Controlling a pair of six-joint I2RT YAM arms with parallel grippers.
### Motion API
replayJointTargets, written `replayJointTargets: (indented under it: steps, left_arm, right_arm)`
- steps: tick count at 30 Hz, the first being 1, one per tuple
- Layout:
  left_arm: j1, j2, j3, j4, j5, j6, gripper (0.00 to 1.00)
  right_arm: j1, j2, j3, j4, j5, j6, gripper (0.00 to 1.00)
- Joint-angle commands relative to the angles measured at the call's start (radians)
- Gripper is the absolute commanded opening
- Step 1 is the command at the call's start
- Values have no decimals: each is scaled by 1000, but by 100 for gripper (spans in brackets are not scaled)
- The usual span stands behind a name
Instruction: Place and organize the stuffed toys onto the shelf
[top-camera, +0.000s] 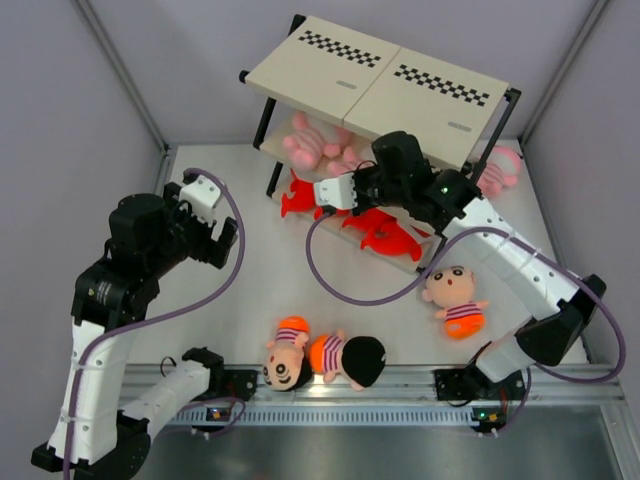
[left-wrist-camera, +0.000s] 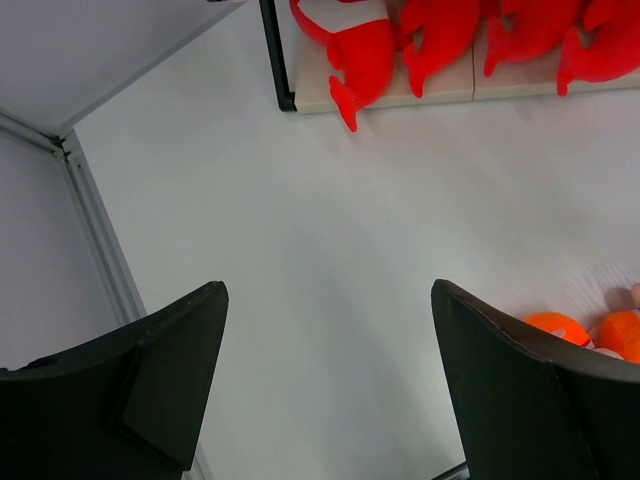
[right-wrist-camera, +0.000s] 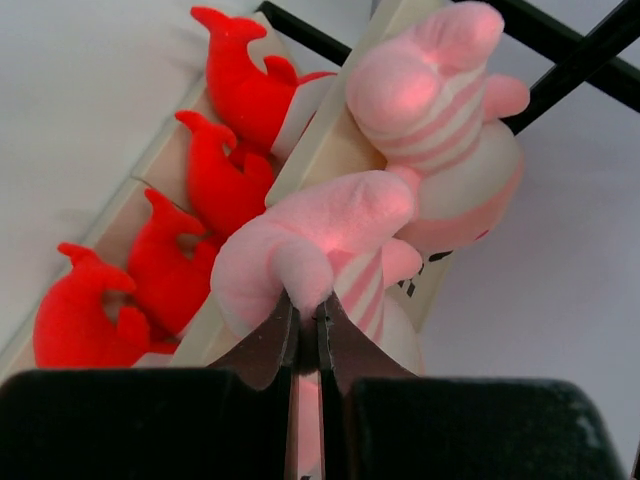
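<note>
The shelf (top-camera: 380, 80) stands at the back. Three boy dolls lie on the table: one at the right (top-camera: 455, 298) and two at the front (top-camera: 288, 358) (top-camera: 352, 360). A pink plush (top-camera: 308, 140) lies on the middle tier and another (top-camera: 497, 170) sits by the shelf's right end. My right gripper (top-camera: 350, 172) reaches under the top board. In the right wrist view it (right-wrist-camera: 307, 305) is shut on a limb of a pink striped plush (right-wrist-camera: 330, 225), with a second pink plush (right-wrist-camera: 440, 120) right behind. My left gripper (top-camera: 215, 240) (left-wrist-camera: 325, 330) is open and empty above the bare table.
Several red plush toys (top-camera: 385, 232) fill the bottom tier and also show in the left wrist view (left-wrist-camera: 440, 40) and the right wrist view (right-wrist-camera: 180, 260). Grey walls close in both sides. A metal rail (top-camera: 400, 380) runs along the near edge.
</note>
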Motion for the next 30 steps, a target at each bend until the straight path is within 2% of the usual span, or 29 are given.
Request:
replayJointTargets:
  steps: [1, 15, 18, 19, 21, 22, 25, 30]
  left_arm:
    - [7, 6, 1, 10, 4, 4, 89]
    - [26, 18, 8, 10, 31, 2, 89]
    - [27, 21, 10, 10, 32, 4, 89]
    - [26, 22, 10, 10, 32, 4, 89]
    - [27, 22, 11, 10, 32, 4, 89]
    - [27, 22, 11, 11, 34, 4, 89]
    - [29, 26, 13, 11, 43, 6, 89]
    - [30, 29, 14, 10, 49, 4, 89]
  right_arm:
    - [-55, -21, -21, 27, -100, -112, 0]
    - [-129, 57, -21, 61, -154, -260, 0]
    - [-135, 52, -48, 97, -135, -271, 10]
    - [-133, 51, -57, 108, -129, -271, 21]
    - [-135, 26, -93, 145, -125, -274, 30]
    - [-135, 6, -103, 156, -123, -274, 39]
    - [-135, -29, -131, 182, -118, -268, 57]
    - [-126, -93, -191, 220, -118, -248, 70]
